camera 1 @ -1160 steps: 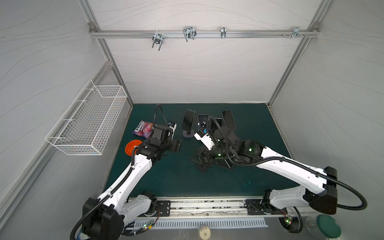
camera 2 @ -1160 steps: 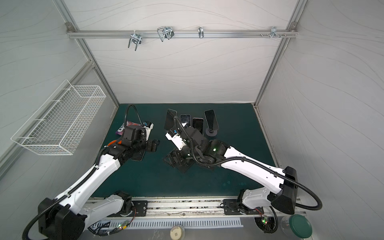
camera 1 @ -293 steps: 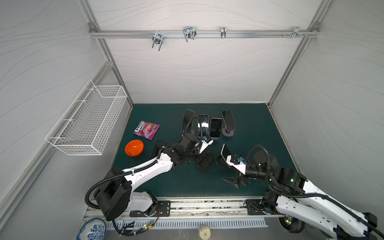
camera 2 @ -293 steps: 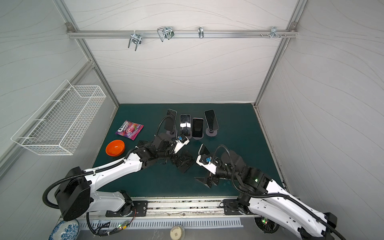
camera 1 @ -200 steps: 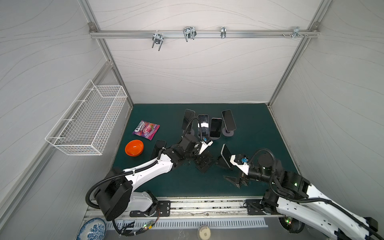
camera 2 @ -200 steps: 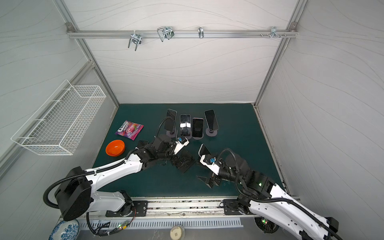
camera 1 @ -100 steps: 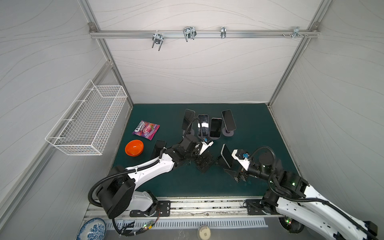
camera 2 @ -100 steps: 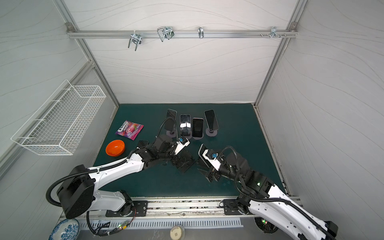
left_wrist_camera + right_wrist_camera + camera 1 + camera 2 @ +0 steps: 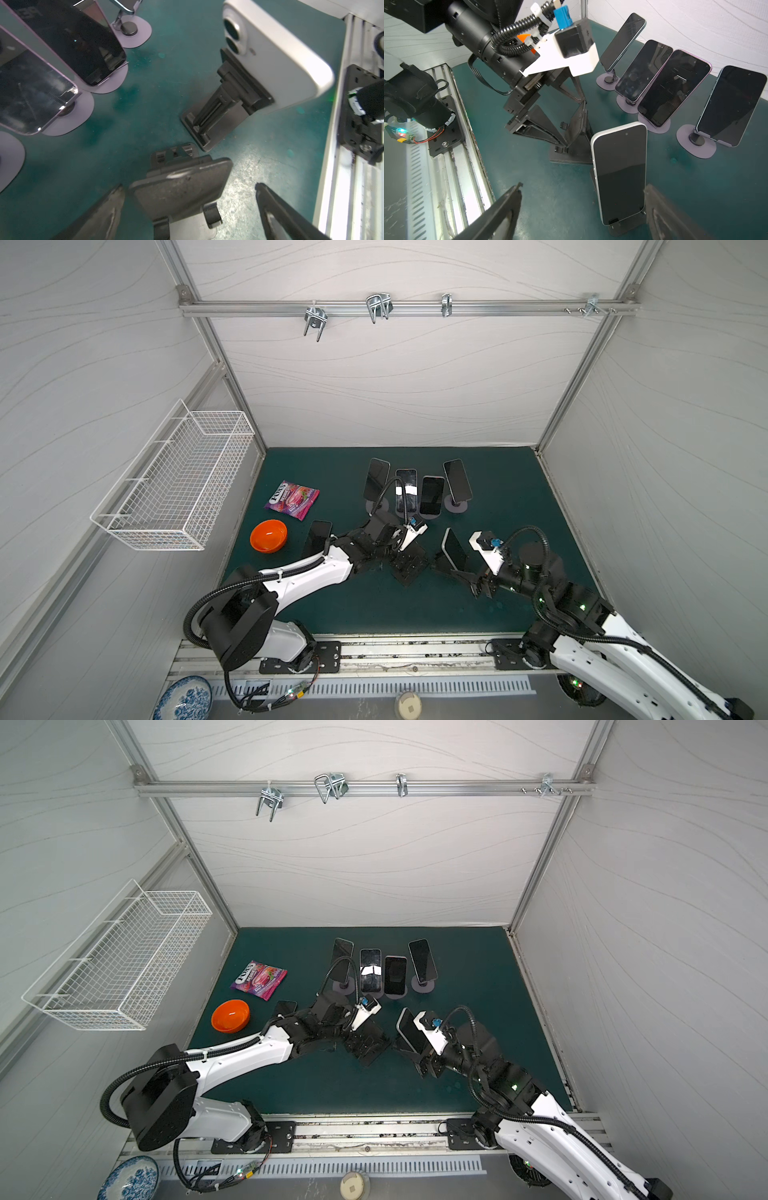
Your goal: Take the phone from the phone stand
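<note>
Our right gripper (image 9: 583,187) has moved in: the white phone (image 9: 618,172), on its phone stand (image 9: 625,227), now sits between its parted jaws, ungrasped, so grasping seems next. Our left gripper (image 9: 189,186) gapes around an empty stand (image 9: 180,180).

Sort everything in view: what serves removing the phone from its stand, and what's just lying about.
Job: white phone with dark screen; black folding stand under it; right gripper, open around it.
Lying about: orange bowl; pink candy packet; white wire basket; blue-patterned plate; four dark phones on lilac stands.
</note>
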`<action>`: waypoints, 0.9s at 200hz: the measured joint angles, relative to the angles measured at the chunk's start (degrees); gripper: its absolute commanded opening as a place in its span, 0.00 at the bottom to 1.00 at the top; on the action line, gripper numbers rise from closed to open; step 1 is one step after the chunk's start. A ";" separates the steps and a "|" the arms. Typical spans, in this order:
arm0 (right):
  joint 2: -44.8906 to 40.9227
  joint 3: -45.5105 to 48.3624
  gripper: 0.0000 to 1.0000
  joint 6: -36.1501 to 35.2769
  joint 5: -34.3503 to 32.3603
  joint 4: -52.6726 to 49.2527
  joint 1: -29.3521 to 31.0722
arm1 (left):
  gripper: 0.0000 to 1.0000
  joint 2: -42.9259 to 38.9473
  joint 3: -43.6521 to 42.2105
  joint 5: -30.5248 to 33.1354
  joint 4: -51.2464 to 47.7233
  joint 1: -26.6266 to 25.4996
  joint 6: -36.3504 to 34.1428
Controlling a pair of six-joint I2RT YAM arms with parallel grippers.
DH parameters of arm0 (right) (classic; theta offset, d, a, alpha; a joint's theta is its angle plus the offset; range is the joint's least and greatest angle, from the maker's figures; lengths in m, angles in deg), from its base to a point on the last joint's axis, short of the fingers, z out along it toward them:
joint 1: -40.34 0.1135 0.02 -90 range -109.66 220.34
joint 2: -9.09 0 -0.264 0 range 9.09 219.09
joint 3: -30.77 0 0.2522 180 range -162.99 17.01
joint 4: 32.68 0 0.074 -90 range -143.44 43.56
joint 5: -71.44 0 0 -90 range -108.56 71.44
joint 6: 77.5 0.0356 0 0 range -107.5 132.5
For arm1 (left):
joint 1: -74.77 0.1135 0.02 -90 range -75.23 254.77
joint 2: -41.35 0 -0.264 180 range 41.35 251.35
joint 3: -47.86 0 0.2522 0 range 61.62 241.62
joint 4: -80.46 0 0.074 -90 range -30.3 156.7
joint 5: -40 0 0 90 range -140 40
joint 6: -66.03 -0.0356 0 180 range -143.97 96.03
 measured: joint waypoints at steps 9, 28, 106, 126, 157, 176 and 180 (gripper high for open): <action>0.00 0.00 0.93 -0.20 0.17 0.00 -0.13 | 0.99 0.00 -0.07 0.76 0.59 -0.09 0.68; 0.00 0.00 0.93 -0.55 0.42 0.00 -0.50 | 0.99 0.00 -0.33 1.60 2.05 -0.15 1.86; -0.17 0.00 0.93 -0.74 0.55 0.07 -1.99 | 0.99 2.80 -0.33 3.41 4.37 -1.09 3.45; -1.09 0.09 0.93 -0.72 0.50 0.07 -2.40 | 0.99 3.50 -0.28 3.65 4.59 -1.11 3.61; -2.58 0.70 0.93 -0.68 0.52 0.07 -3.04 | 0.97 4.42 -0.22 4.20 4.98 -1.09 4.00; -2.58 0.92 0.93 -0.68 0.55 0.07 -3.30 | 0.93 4.96 0.00 4.52 5.03 -1.09 4.35; -2.58 0.96 0.93 -0.68 0.57 0.07 -3.34 | 0.92 5.05 0.04 4.52 5.01 -1.09 4.44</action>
